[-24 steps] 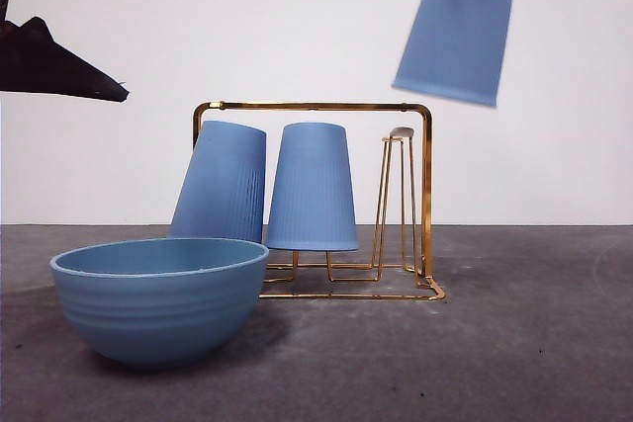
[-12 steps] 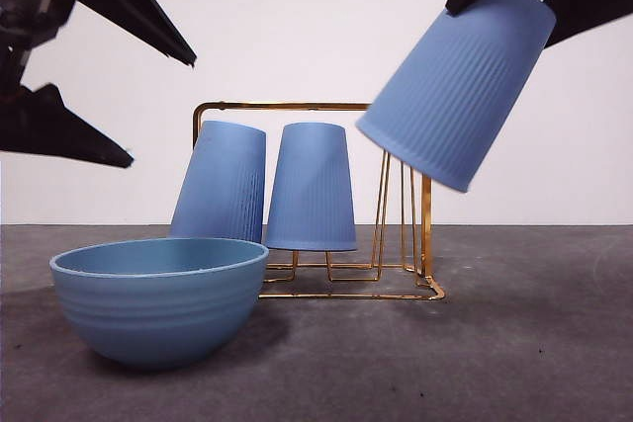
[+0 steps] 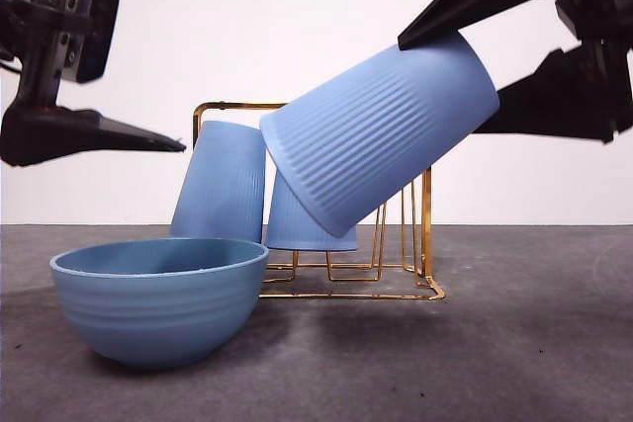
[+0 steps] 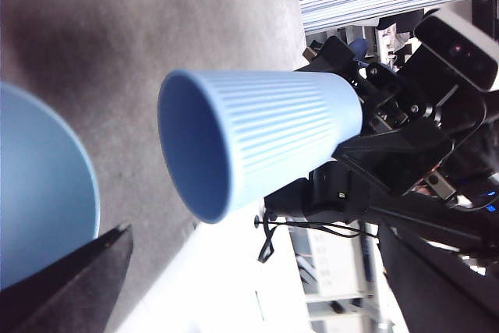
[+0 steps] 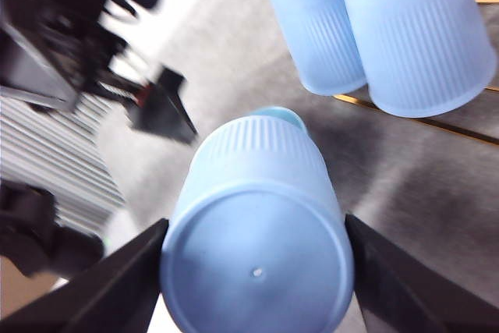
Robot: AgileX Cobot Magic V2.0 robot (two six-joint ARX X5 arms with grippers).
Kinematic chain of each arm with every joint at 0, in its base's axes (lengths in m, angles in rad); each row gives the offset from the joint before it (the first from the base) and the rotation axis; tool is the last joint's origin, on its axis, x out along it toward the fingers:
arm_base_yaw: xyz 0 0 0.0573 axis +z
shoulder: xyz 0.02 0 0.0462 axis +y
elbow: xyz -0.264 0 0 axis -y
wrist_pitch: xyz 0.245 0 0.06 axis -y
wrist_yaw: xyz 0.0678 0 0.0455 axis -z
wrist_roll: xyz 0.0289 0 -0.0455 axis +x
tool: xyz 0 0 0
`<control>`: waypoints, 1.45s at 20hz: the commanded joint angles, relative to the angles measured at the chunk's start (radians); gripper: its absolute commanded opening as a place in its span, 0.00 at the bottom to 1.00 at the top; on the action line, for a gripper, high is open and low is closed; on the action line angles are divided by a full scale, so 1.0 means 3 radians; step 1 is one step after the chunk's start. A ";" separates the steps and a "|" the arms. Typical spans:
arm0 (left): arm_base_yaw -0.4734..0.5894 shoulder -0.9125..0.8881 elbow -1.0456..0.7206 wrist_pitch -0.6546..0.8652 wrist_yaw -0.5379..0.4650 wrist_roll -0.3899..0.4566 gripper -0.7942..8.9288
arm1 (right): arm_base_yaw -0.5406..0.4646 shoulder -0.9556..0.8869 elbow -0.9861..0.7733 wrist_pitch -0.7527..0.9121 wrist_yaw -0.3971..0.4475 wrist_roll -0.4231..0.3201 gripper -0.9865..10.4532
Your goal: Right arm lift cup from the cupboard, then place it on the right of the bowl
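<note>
The right gripper [image 3: 485, 86] clamps the cup [image 3: 381, 142] above the grey table [image 3: 514, 343], beneath a white wall [image 3: 326, 17]; the left gripper [image 3: 193, 56] seems open.

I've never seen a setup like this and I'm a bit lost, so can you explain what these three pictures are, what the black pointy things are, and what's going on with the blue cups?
This is a robot with two arms at a table; the black pointed shapes are their two-jawed grippers. One picture comes from a low camera looking level across the table. The other two come from cameras on each arm's wrist.

The right gripper is clamped on a tall ribbed blue cup near its base, holding it tilted in the air, mouth pointing down and sideways. The left gripper is open, holds nothing and hangs above a wide light-blue bowl, which stands on the grey table.

Behind the bowl stands a gold wire rack with two more blue cups upside down on it. One thin peg on the rack is bare.
</note>
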 commanded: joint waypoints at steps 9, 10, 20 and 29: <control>-0.0028 0.0249 0.0058 0.0443 0.0198 -0.0468 0.56 | 0.0291 0.0512 -0.0323 0.1637 0.0075 0.0891 0.31; -0.0041 0.0249 0.0058 0.0448 0.0206 -0.0476 0.56 | 0.0356 0.0626 -0.0323 0.1773 0.0090 0.0940 0.31; -0.0164 0.0249 0.0058 0.0443 0.0211 -0.0450 0.17 | 0.0591 0.1246 -0.0322 0.2410 0.0165 0.1186 0.31; -0.0215 0.0216 0.0060 0.0449 0.0203 -0.0364 0.09 | 0.0584 0.1231 -0.0322 0.2444 0.0071 0.1297 0.59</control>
